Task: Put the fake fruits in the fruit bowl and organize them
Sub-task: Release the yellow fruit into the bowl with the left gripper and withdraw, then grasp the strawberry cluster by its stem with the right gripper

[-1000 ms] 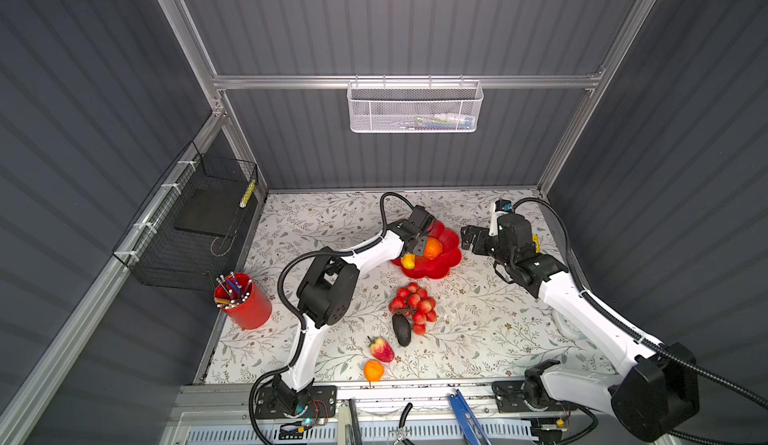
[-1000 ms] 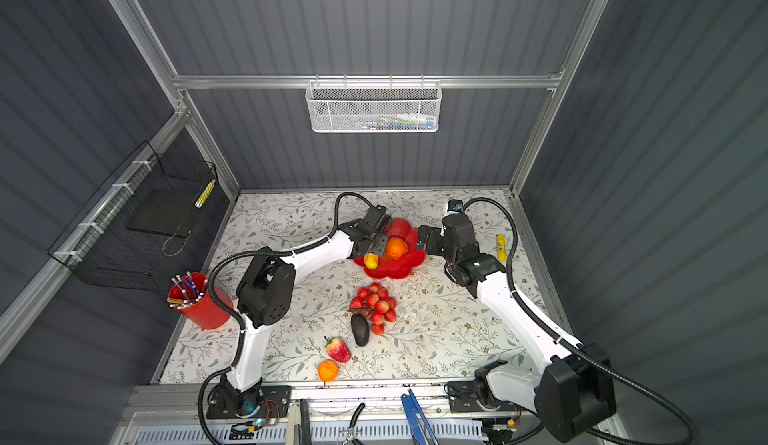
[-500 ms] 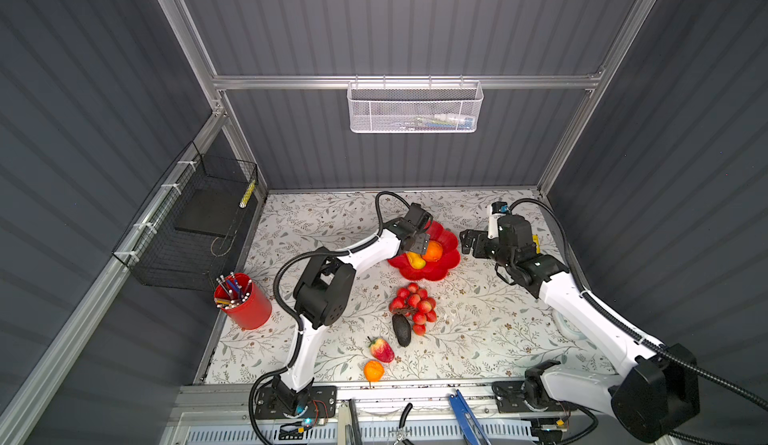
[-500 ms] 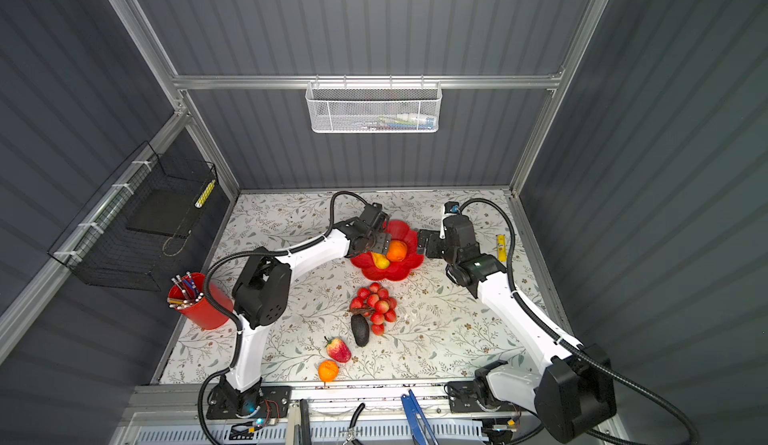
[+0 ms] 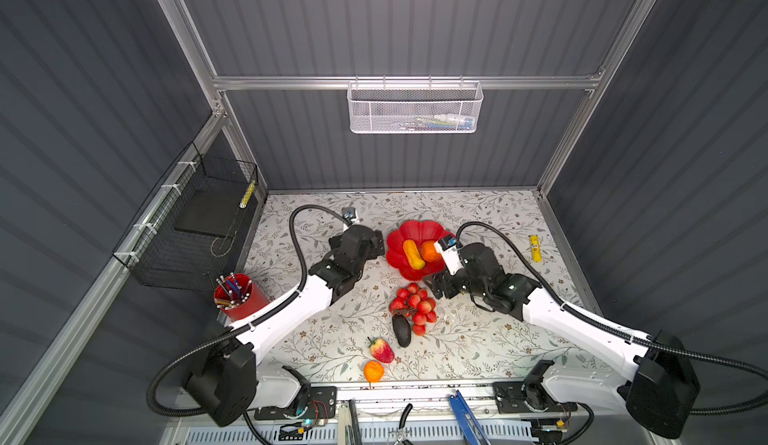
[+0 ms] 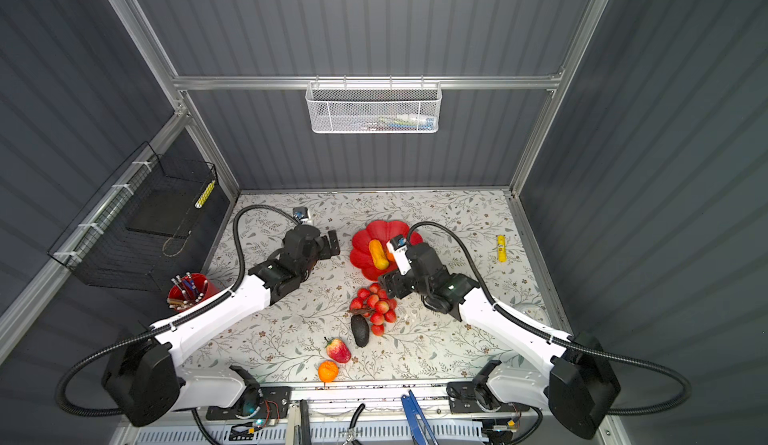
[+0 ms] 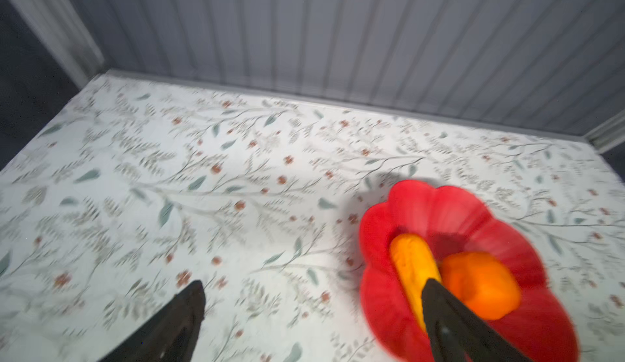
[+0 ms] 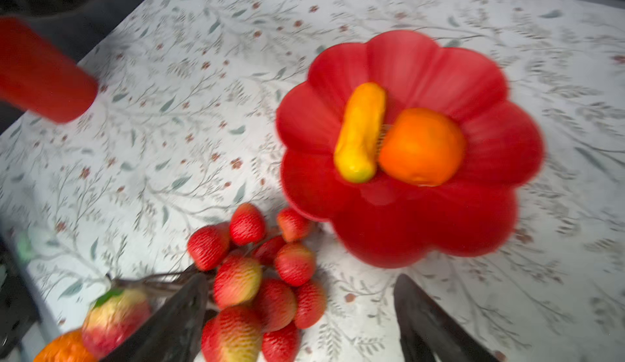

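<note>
The fruit bowl (image 5: 415, 227) is set on the floral desk (image 5: 478, 339), toward the back wall. Two fake fruits are laid in it, touching side by side: the yellow oblong fruit (image 5: 413, 254) and the blocky orange fruit (image 5: 428, 251). In a top view the orange one is almost fully covered by the right arm's camera block.

On the desk in front of the bowl, the red berry bunch (image 5: 413, 303) is found just beside the rim. The avocado (image 5: 401, 330) is against the bunch, and then come the strawberry (image 5: 382, 350) and the small orange (image 5: 373, 371).

Both wrist views are blurred, and the small orange (image 8: 64, 348) is cut off at the picture's edge.

The left claw (image 7: 313, 284) is spread wide and empty beside the bowl. The right claw (image 8: 302, 277) is held wide apart over the berry bunch, and nothing is clamped. One finger (image 8: 182, 313) is seen at the brown stem, but contact cannot be told.
</note>
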You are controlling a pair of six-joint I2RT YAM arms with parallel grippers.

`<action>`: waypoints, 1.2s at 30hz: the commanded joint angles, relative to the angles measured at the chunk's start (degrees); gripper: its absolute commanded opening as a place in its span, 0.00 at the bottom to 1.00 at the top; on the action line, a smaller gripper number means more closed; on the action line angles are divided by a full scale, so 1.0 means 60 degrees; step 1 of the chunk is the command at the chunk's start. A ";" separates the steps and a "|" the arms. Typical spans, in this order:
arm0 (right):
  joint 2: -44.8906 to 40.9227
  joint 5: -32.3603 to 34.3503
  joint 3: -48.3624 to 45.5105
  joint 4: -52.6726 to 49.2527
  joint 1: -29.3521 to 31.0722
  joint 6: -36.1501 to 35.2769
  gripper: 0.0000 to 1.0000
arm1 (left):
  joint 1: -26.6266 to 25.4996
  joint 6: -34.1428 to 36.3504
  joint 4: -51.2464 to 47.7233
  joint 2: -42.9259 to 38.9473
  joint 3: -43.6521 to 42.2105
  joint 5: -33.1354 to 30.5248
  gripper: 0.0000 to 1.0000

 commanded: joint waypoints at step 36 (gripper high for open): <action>0.3183 0.2757 0.0361 0.2235 0.2893 -0.2172 0.17 | 0.0097 -0.2860 -0.1508 -0.3172 -0.2810 -0.1591 1.00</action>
